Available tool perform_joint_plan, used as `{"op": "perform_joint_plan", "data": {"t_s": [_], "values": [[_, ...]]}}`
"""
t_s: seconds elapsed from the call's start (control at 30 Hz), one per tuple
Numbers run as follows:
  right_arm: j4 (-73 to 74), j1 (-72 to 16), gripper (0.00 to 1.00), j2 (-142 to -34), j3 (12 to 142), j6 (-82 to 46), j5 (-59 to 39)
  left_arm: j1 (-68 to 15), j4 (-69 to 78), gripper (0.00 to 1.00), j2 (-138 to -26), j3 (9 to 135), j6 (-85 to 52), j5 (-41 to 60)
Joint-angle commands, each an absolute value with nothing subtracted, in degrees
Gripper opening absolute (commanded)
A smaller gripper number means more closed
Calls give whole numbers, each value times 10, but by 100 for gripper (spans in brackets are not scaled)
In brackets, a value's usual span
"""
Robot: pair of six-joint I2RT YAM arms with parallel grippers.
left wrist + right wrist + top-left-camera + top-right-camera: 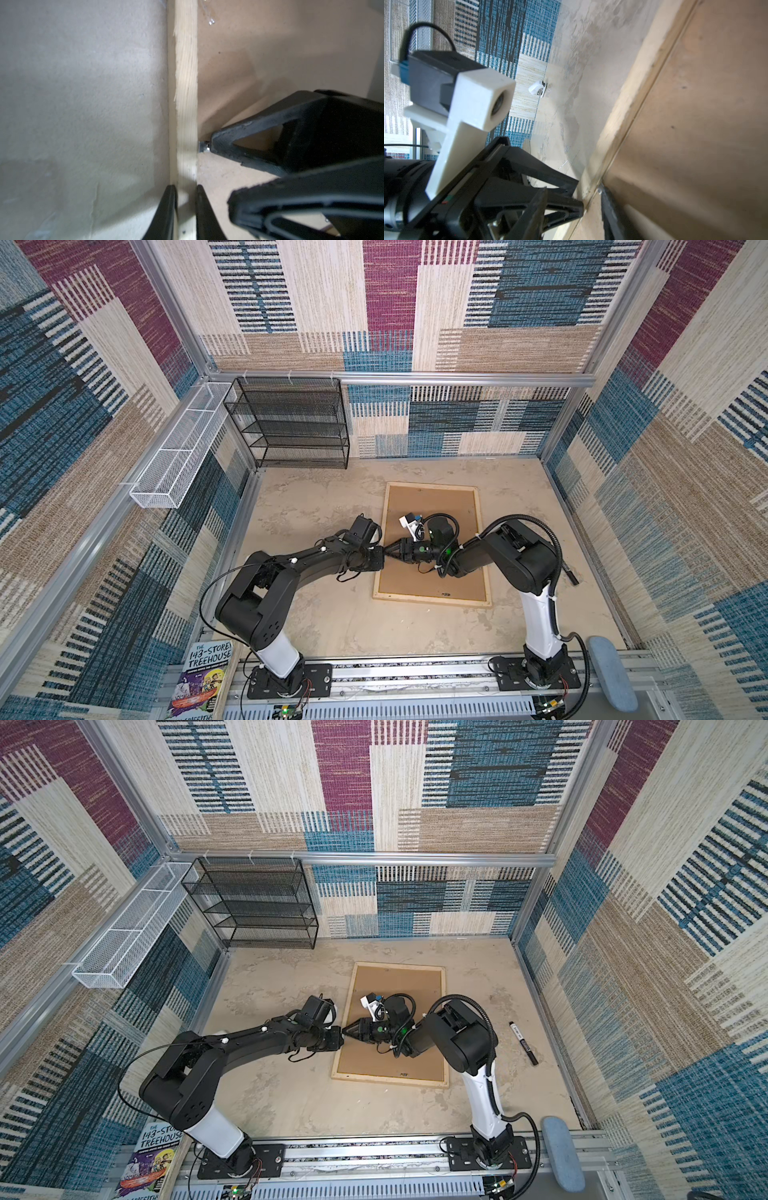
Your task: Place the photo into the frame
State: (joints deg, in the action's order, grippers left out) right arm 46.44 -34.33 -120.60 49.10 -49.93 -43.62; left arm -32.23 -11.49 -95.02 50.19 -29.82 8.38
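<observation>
Pinching the side rail of the frame (185, 83) with the left hand (185, 189) (lying back-up on the bench (83, 104), holding the board (270, 52)). Prodding a metal tab (204, 146) with the spread right hand (220, 172). Not seeing the photo anywhere. Risking a fingertip (215, 141) skidding off the tab, jolting the frame.

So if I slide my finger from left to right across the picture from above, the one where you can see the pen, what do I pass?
Book → black wire shelf → wooden frame → black pen → blue-grey pad.
</observation>
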Motion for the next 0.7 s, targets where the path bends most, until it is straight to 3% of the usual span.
{"op": "perform_joint_plan", "data": {"t_s": [0.0,0.67], "values": [[368,-347,46,-1216,476,-541,-415,-323,-103,0,-954,498,-290,101],[389,-347,46,-1189,445,-590,-386,-325,-75,0,-947,480,-335,91]]}}
